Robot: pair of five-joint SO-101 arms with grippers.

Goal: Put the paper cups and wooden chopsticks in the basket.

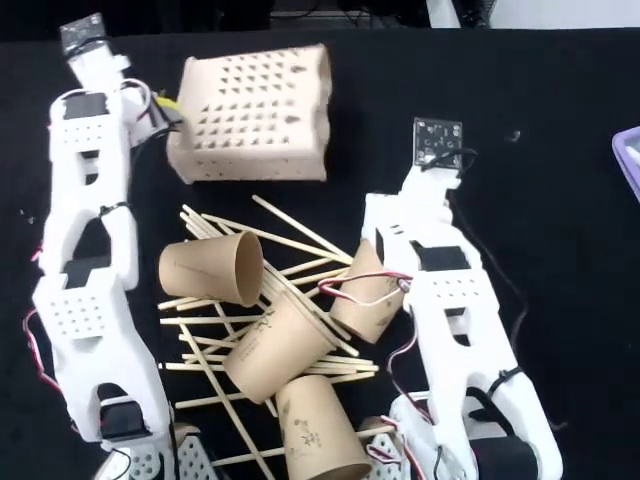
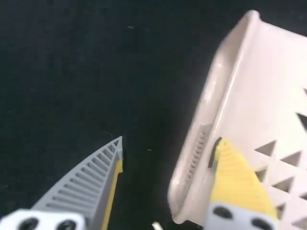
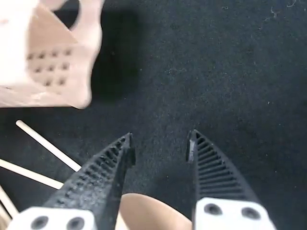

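Basket (image 1: pixel 255 115): far end of my desk (image 1: pixel 560 200), seemingly tipped, perforated face up.
Left tool (image 2: pixel 168 143): open, jaws astride the basket rim.
Right tool (image 3: pixel 160 139): open, empty, above one cup.
Paper cups (image 1: pixel 212 267), chopsticks (image 1: pixel 300 232): tangled heap between my arms.
Risk: a shallow rim grip could slip, dropping the basket onto the heap.
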